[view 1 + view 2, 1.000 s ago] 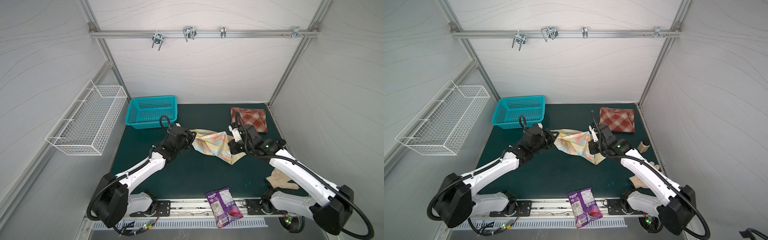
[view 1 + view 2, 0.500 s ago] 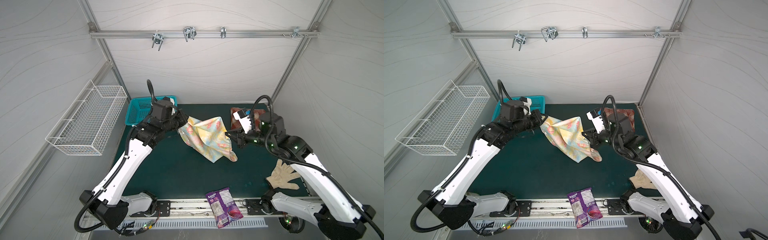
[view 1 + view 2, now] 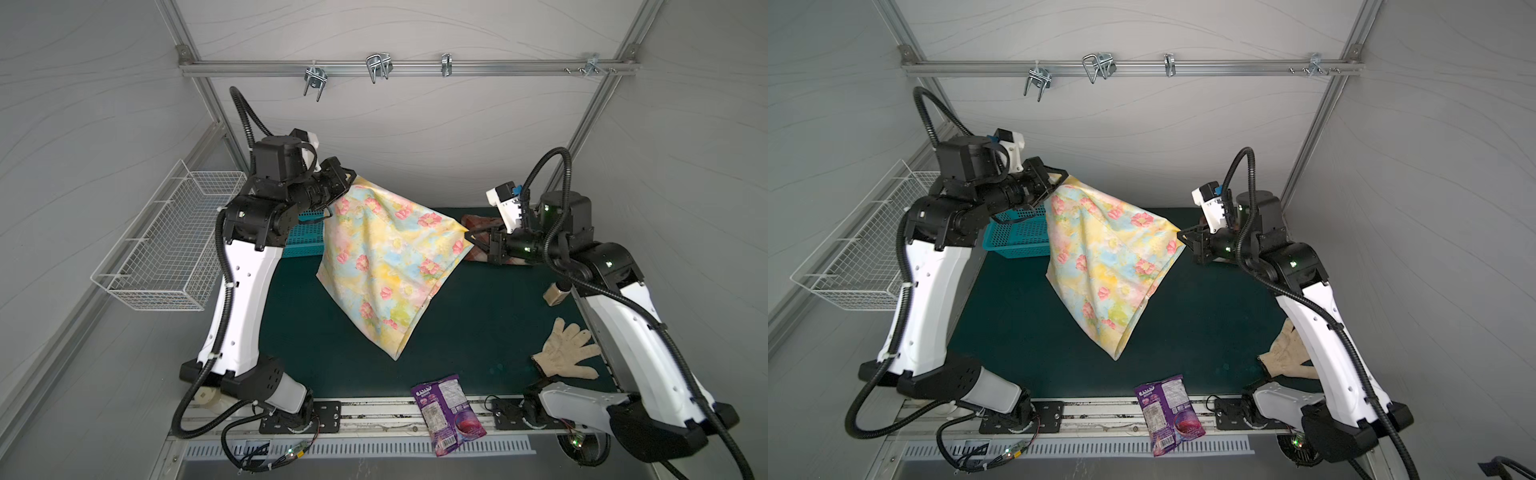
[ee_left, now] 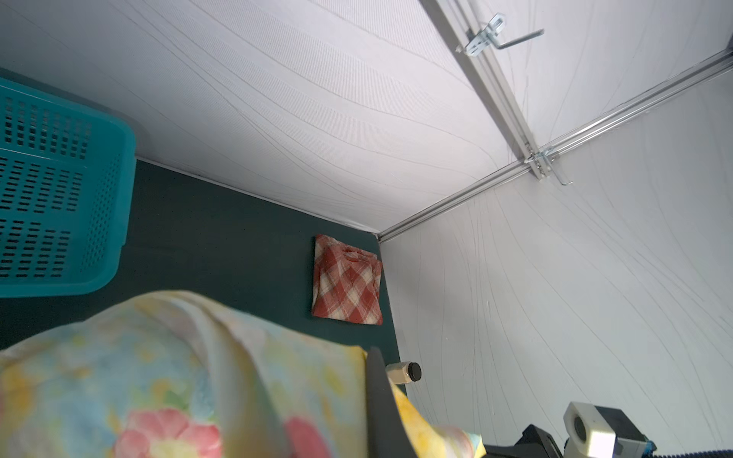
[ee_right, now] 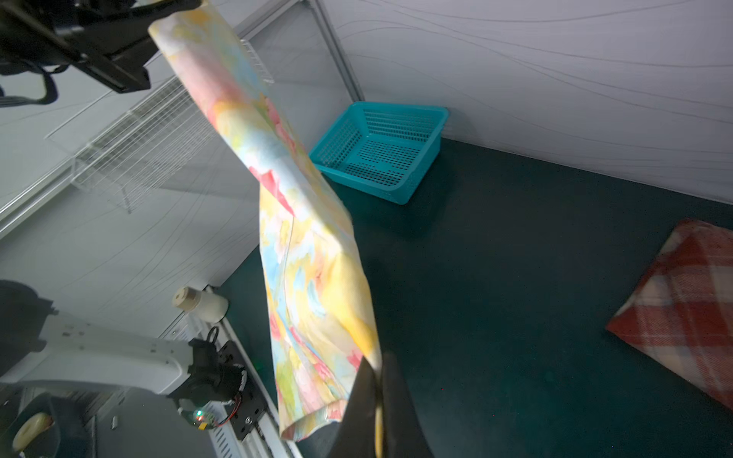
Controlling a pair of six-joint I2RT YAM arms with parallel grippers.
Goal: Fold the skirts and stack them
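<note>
You are holding the floral skirt [image 3: 386, 266] spread in the air above the mat [image 3: 478, 332], the left gripper [image 3: 350, 183] and right gripper [image 3: 471, 237] each clamping an upper corner, so its folding and stacking are still pending (the plaid skirt [image 4: 347, 281] is lying folded in the far right corner).

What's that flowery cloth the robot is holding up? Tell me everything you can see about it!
It's the floral skirt, a thin, soft cloth in pastel yellow and blue with pink flowers. It hangs in the air, spread between two top corners. The left gripper has its jaws shut on one corner and the right gripper on the other, with the left corner higher. The cloth sags between them and narrows to a point low over the green mat. I cannot tell whether that point touches the mat.
</note>
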